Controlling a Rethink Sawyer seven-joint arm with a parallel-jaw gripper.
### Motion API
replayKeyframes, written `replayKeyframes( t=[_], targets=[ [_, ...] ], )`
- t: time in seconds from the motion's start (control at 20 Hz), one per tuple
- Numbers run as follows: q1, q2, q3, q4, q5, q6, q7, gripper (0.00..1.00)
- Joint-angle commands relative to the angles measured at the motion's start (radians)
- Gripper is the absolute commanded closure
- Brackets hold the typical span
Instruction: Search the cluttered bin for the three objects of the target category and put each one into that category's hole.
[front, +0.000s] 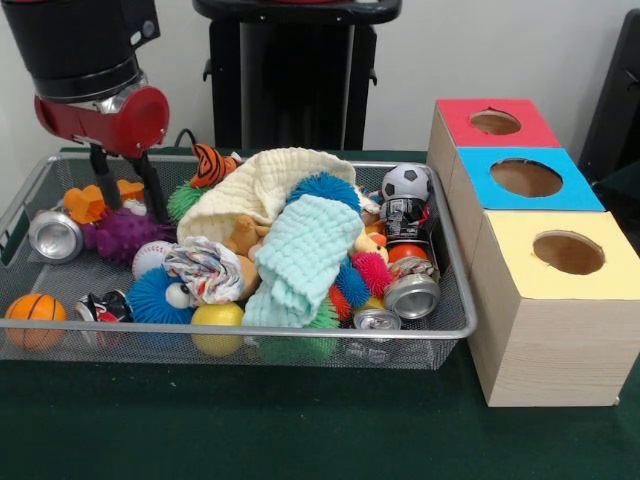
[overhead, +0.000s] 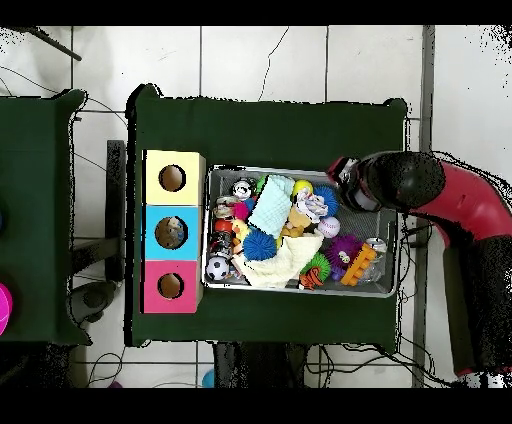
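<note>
From the front, you see the pincer (front: 128, 195) held high above the near left corner of the wire-mesh bin (front: 455, 300), its two dark fingers parted and released, in front of an orange toy (front: 88, 203) without gripping anything. Just below it lies a spiky purple ball (front: 125, 235), and a crushed silver can (front: 55, 236) rests against the left wall. The target category isn't marked, so treat the candidates as a guess: balls, cans and cloths all lie here. A knitted cream cloth (front: 262, 190) and a ribbed mint towel (front: 298, 258) drape over the middle and may hide things beneath. If you close now, the soft spikes could squash and slip, or a finger could snag the mesh. The smooth basketball (front: 35, 312) and yellow ball (front: 217, 325) would roll away if nudged. Three wooden boxes stand right of the bin on the green desk (front: 300, 430), topped with a red hole (front: 495, 122), a blue hole (front: 526, 177) and a yellow hole (front: 568, 252).

From overhead, the arm (overhead: 440, 195) reaches over the bin's corner farthest from the boxes; the pincer itself seems hidden under it. The blue spiky ball (overhead: 259, 245) sits mid-bin, and the soccer ball (overhead: 218, 268) lies beside the box wall.
</note>
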Motion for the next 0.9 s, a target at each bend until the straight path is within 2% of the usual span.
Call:
replayKeyframes(
  t=[0.05, 0.45, 0.9],
  targets=[
    [-0.075, 0.014, -0.012, 0.132, -0.08, -0.077, -0.16, 0.0],
    [-0.151, 0.04, -0.001, 0.202, -0.187, -0.163, -0.214, 0.0],
    [-0.184, 0.038, 0.009, 0.281, -0.282, -0.239, -0.178, 0.0]
  ],
)
